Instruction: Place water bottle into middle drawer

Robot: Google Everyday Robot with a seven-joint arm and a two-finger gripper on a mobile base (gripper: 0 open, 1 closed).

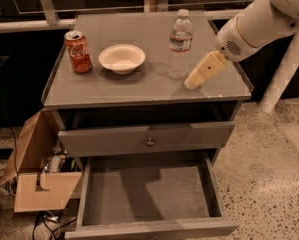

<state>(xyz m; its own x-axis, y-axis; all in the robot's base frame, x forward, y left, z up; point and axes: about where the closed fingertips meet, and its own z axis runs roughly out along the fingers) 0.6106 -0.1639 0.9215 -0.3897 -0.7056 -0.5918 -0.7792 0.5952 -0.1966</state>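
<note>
The water bottle (180, 45), clear with a white cap and a red-and-white label, stands upright on the right half of the grey cabinet top (139, 86). My gripper (193, 80), cream-coloured on a white arm, hangs low over the top just right of the bottle's base and a little nearer the front edge, apart from it. The middle drawer (145, 194) is pulled out below, a wide shallow grey box with a bare floor.
A red Coca-Cola can (78, 51) stands at the top's left side and a white bowl (121, 58) sits between it and the bottle. A drawer front with a round knob (150, 142) is above the open drawer. An open cardboard box (36, 176) lies on the floor to the left.
</note>
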